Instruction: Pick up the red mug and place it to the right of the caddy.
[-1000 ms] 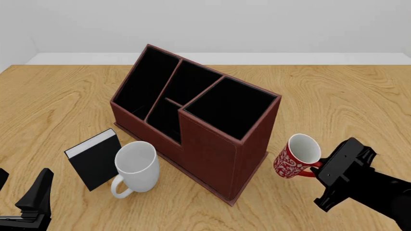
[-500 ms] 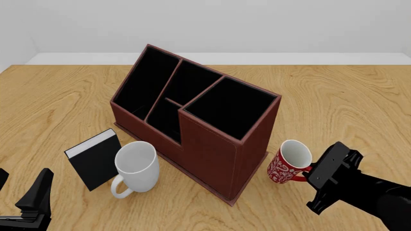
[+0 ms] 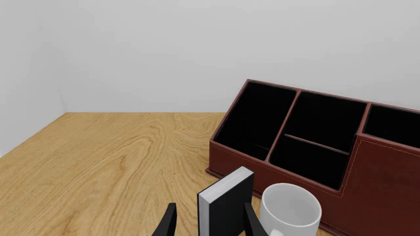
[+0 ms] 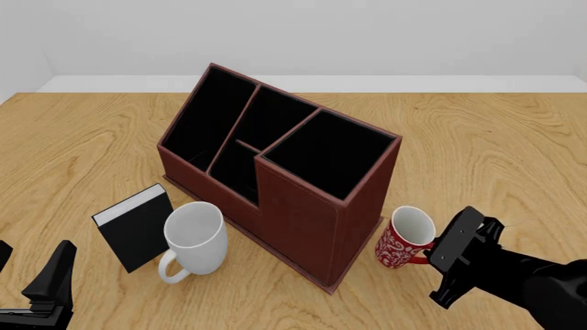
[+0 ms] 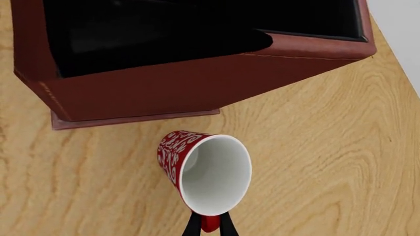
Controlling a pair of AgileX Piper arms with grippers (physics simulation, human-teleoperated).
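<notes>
The red mug (image 4: pixel 400 242) with its white floral pattern is just right of the caddy's (image 4: pixel 284 165) near corner, low at the table and leaning slightly. My right gripper (image 4: pixel 429 256) is shut on its red handle. In the right wrist view the red mug (image 5: pixel 206 169) shows its white inside, the right gripper (image 5: pixel 210 227) pinches the handle, and the caddy (image 5: pixel 196 83) lies close beyond. I cannot tell whether the mug's base touches the wood. My left gripper (image 4: pixel 27 275) rests open at the near left corner; in its own view the left gripper (image 3: pixel 210 225) holds nothing.
A plain white mug (image 4: pixel 194 237) and a small black book (image 4: pixel 136 227) stand left of the caddy's front, close to the left gripper. The white mug (image 3: pixel 290 211) and book (image 3: pixel 226 206) fill the left wrist view's foreground before the caddy (image 3: pixel 315 142).
My right gripper has carried the red mug left and downward, closer to the caddy's right side. The left arm has not moved.
</notes>
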